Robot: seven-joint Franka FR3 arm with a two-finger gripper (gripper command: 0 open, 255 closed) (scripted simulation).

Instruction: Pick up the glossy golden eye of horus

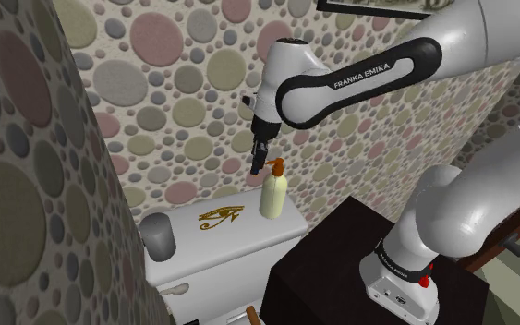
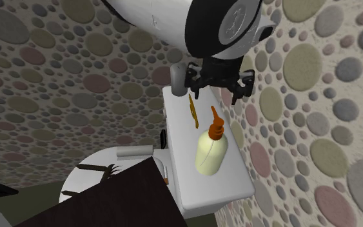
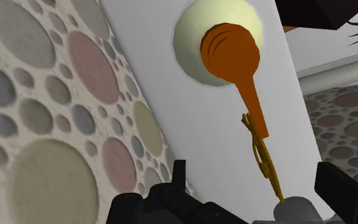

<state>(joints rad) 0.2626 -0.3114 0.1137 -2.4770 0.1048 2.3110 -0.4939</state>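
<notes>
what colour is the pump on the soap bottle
Orange pump on a pale yellow bottle; it shows best in the wrist view.

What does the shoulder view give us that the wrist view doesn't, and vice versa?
Shoulder view: the white arm with its FRANKA EMIKA lettering, the dark stand, and the golden eye of horus face-on, its outline readable.
Wrist view: the end effector with fingers standing apart, the eye as a thin gold strip ahead of them, and the orange pump from above.
Both: the pale yellow bottle, the eye, the grey cup, the white tank lid and the pebble-pattern wall.
</notes>
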